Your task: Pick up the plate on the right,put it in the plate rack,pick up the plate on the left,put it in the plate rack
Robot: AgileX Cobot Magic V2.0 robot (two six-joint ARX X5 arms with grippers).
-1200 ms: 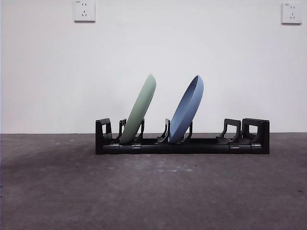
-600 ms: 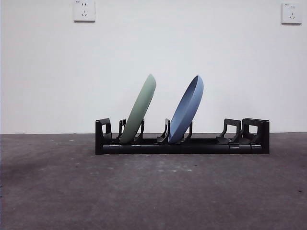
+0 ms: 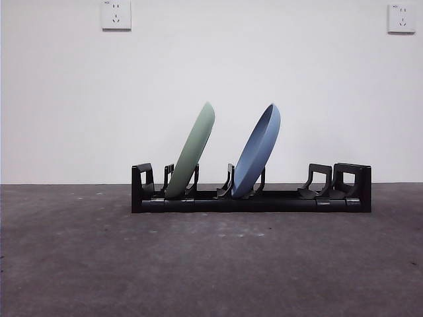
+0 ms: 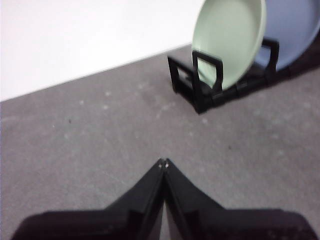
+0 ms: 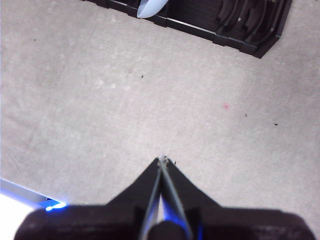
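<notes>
A long black plastic plate rack is laid sideways across the view. A green plate and a blue plate are slotted into it, tilted rightward. The left gripper and right gripper are pressed closed, empty.

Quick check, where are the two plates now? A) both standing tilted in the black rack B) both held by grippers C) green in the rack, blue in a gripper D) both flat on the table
A: the pale green round plate and the blue round plate both stand leaning in slots of the long black plastic plate rack; neither gripper holds anything.
</notes>
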